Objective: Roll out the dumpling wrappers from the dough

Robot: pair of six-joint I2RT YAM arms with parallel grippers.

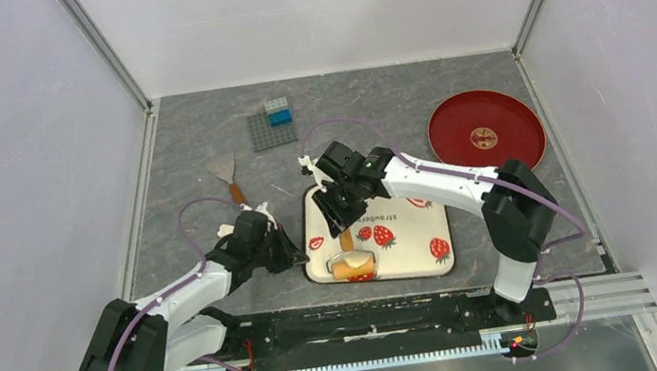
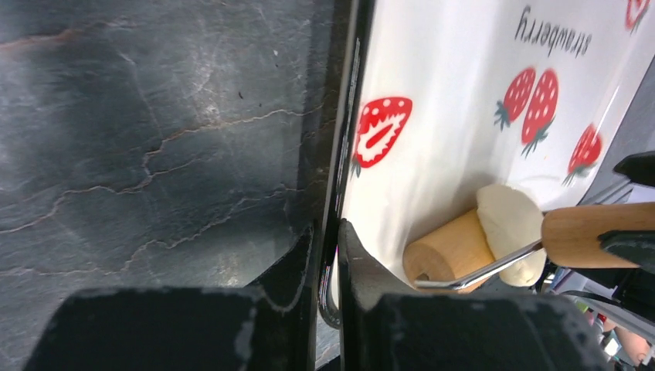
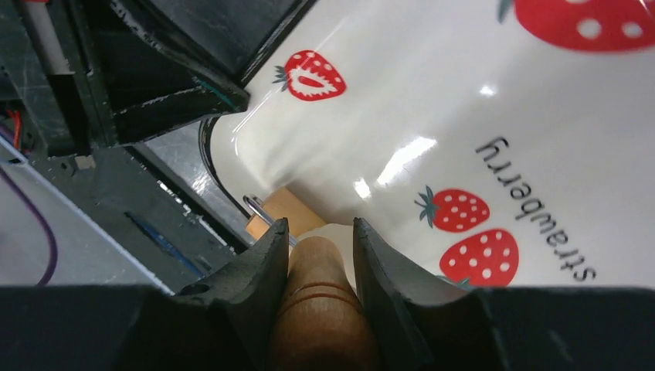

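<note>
Right end effector clamps the roller by its handle, left end effector pinches the tray rim; dough lies at the near edge, so rolling could push it off.

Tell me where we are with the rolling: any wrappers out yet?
Set up: the left gripper clamps the tray rim, and the right gripper grips the roller handle. In hand: the roller touches the dough, a thick lump at the tray's near edge. Left: flattening it; nothing thin and round shows in any view.
</note>
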